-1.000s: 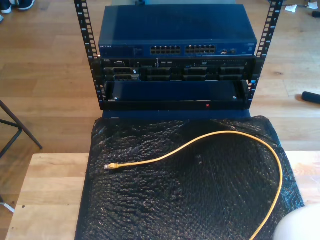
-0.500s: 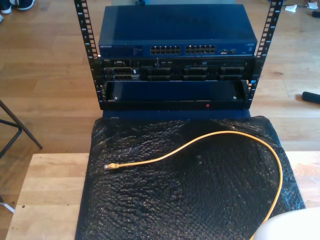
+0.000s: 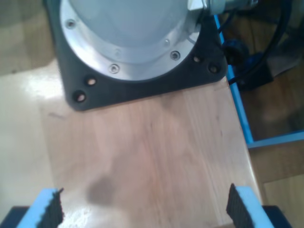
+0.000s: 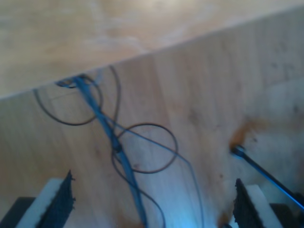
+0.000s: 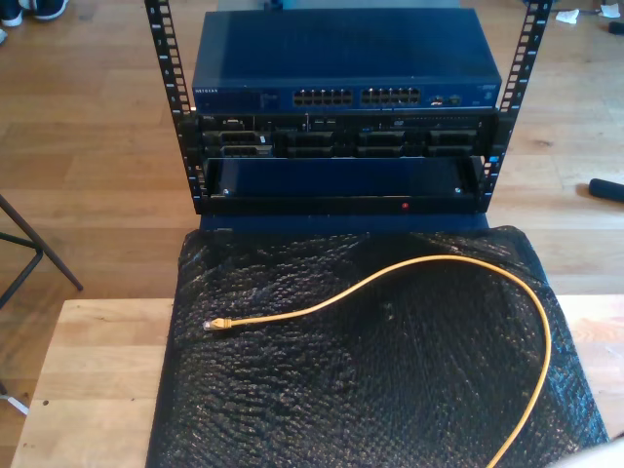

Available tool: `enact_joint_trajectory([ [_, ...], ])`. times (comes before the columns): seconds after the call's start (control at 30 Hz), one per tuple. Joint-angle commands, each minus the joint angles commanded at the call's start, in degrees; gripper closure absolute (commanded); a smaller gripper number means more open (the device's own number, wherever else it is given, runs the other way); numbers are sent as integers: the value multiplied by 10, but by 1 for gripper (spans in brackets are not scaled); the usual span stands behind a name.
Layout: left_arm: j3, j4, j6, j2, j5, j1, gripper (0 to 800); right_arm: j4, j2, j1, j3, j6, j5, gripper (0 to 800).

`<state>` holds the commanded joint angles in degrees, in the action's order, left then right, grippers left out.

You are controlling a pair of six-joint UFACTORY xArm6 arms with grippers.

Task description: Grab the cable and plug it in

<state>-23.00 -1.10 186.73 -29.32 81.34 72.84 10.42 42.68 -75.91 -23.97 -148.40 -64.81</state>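
The cable (image 5: 429,265) lies untouched in a loose arc on a sheet of black bubble wrap (image 5: 322,390) spread over the wooden counter (image 5: 88,390), its clear plug (image 5: 213,324) resting toward the exterior view's left — well apart from the rows of ports on the blue network switch (image 5: 346,96) racked beyond the counter's far edge. My first gripper (image 3: 147,209) hangs over bare wood near an arm's round base (image 3: 128,42), fingers (image 3: 47,209) spread wide and empty. My second gripper (image 4: 154,202) looks down on a wooden floor with loose thin wires (image 4: 121,152), fingers (image 4: 59,199) likewise apart, holding nothing. By this evidence the job has barely begun — grasping the cable and seating the plug both remain.
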Motion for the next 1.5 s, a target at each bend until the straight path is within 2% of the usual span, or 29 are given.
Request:
enact_joint_trajectory([
  [0.27,-32,60,120,1,34,-119,0,5,-84,108,-92,162,-8,6],
  [0.4,-55,69,185,0,74,-185,0,7,-108,139,-120,202,-9,6],
  [0.5,-76,95,233,-1,98,-218,0,33,-136,164,-154,221,-18,6],
  [0.67,-87,164,289,-1,104,-239,0,97,-195,182,-231,231,-105,6],
  [0.87,-89,186,383,-2,98,-276,0,159,-225,184,-302,243,-193,6],
  [1.07,-89,194,467,-3,97,-320,0,216,-244,198,-336,263,-258,6],
  [1.23,-89,244,510,-3,97,-325,0,228,-257,217,-347,271,-270,6],
  [1.37,-88,256,539,-1,96,-325,0,231,-258,228,-350,272,-270,6],
  [1.5,-87,278,554,-2,95,-325,0,259,-257,241,-351,275,-270,6],
])
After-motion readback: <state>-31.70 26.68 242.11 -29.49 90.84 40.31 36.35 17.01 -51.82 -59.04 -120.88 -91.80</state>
